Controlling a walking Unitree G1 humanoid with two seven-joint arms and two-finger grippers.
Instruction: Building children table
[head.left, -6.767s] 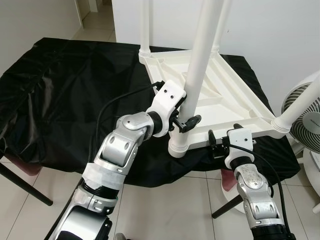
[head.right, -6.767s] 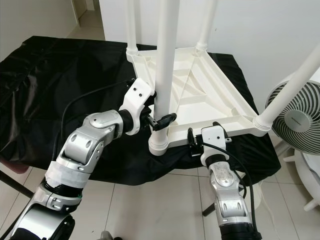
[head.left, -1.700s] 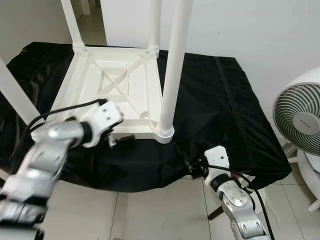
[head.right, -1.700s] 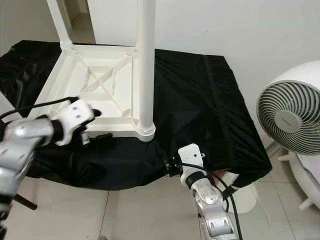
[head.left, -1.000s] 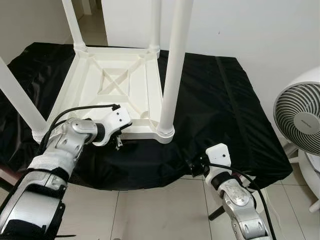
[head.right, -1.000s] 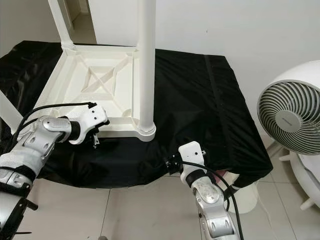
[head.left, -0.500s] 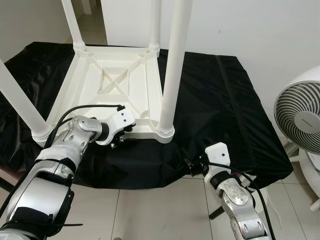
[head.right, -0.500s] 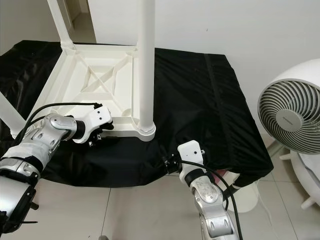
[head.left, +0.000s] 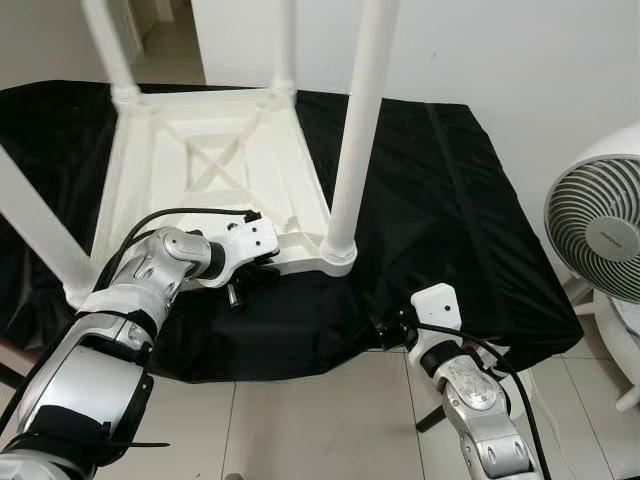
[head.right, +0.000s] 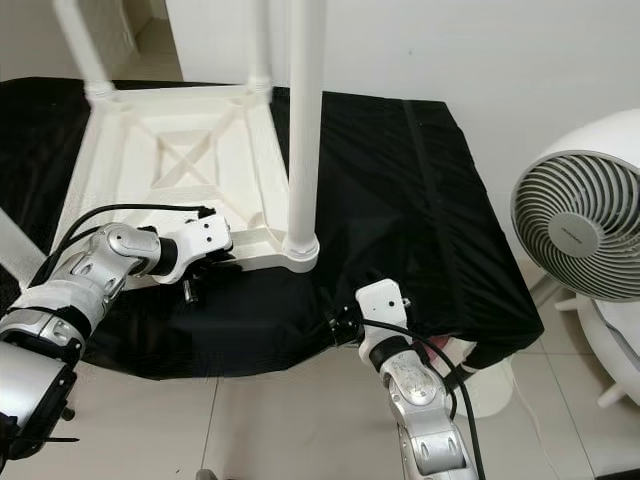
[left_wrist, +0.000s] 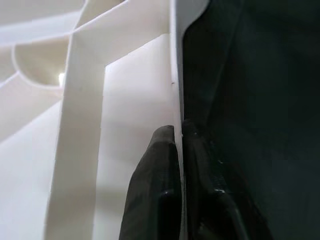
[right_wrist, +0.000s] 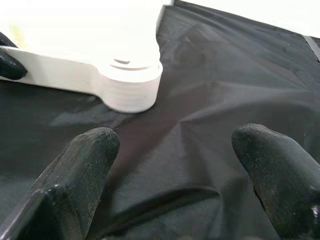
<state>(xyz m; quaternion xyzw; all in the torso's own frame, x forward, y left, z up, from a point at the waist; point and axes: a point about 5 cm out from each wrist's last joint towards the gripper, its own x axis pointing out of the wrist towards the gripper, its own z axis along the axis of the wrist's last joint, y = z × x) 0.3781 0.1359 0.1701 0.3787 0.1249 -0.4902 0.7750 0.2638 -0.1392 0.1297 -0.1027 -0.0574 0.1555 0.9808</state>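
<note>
Two grippers work at the lower half of the frame. One white children's table (head.left: 215, 165) lies upside down on a surface covered with a black cloth (head.left: 440, 200), left of centre, its legs pointing up; the nearest leg (head.left: 358, 120) rises through the upper middle. At lower left of centre, the left gripper (head.left: 250, 270) meets the table's near edge, and the left wrist view has its jaws clamped together on a thin white rim (left_wrist: 176, 100). At lower right, the right gripper (head.left: 385, 330) hovers by the cloth's front edge, jaws apart, fingers (right_wrist: 80, 170) holding nothing. A white fan (head.left: 600, 235) stands at the right edge.
</note>
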